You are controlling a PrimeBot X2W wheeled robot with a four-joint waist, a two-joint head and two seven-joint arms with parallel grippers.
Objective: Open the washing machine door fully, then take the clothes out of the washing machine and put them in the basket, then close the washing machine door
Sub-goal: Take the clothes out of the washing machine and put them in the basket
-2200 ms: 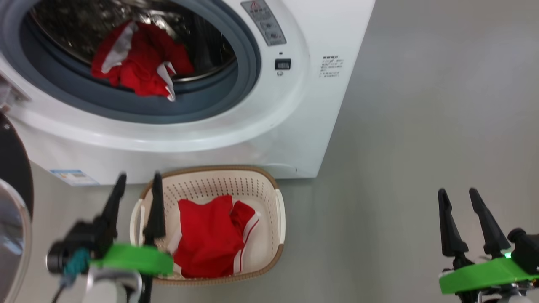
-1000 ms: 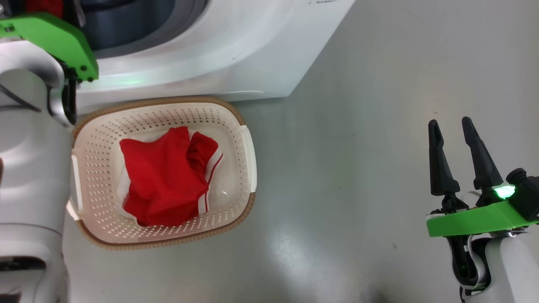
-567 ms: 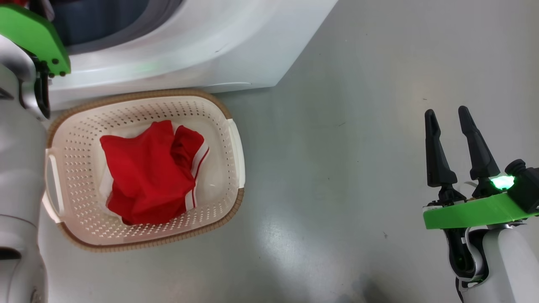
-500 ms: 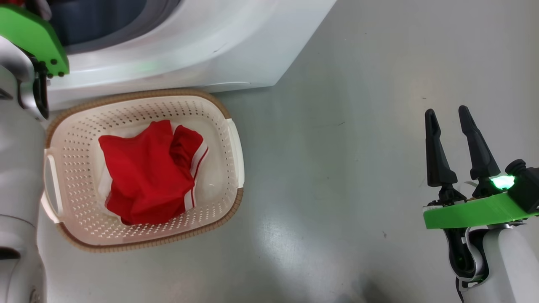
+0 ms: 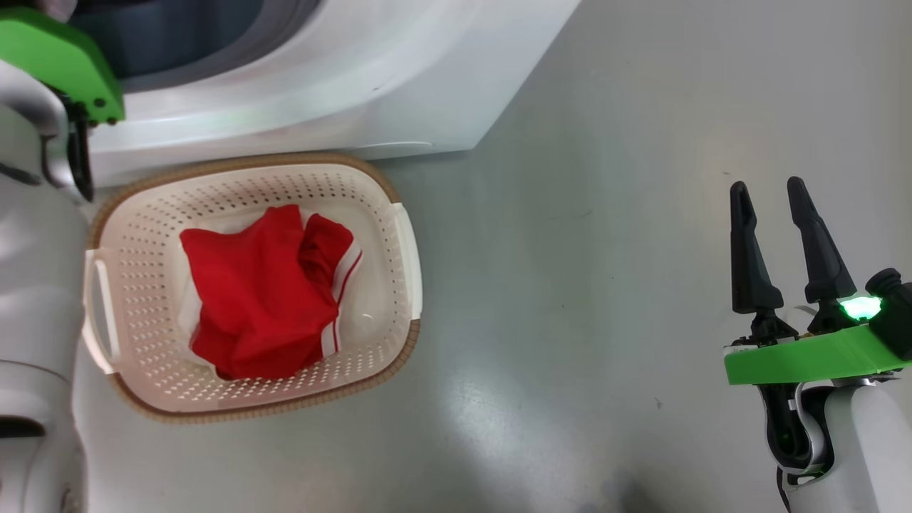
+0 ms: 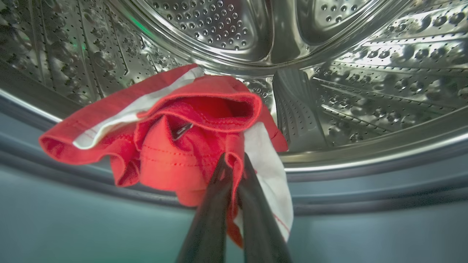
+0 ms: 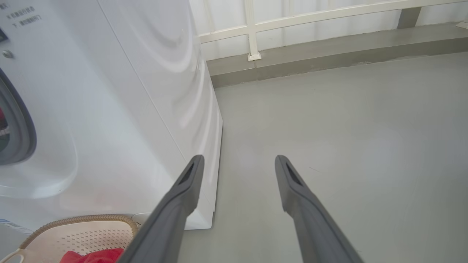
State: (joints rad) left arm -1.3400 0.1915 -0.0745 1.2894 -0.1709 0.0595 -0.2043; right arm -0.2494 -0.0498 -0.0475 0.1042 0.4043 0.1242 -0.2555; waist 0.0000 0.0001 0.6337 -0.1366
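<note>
red garment [image 6: 175, 153] lies at the lip of the steel drum [image 6: 226, 33]; your left tool [image 6: 234, 162] is pressed together on its folded edge. a second red garment [image 5: 263, 292] lies in the basket [image 5: 242, 162] by the washing machine [image 5: 320, 92]. your right tool [image 5: 766, 187] is spread above the floor [image 5: 570, 285].

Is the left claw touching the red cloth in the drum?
Touching. The left wrist view shows the left gripper shut on a fold of the red cloth.
</note>
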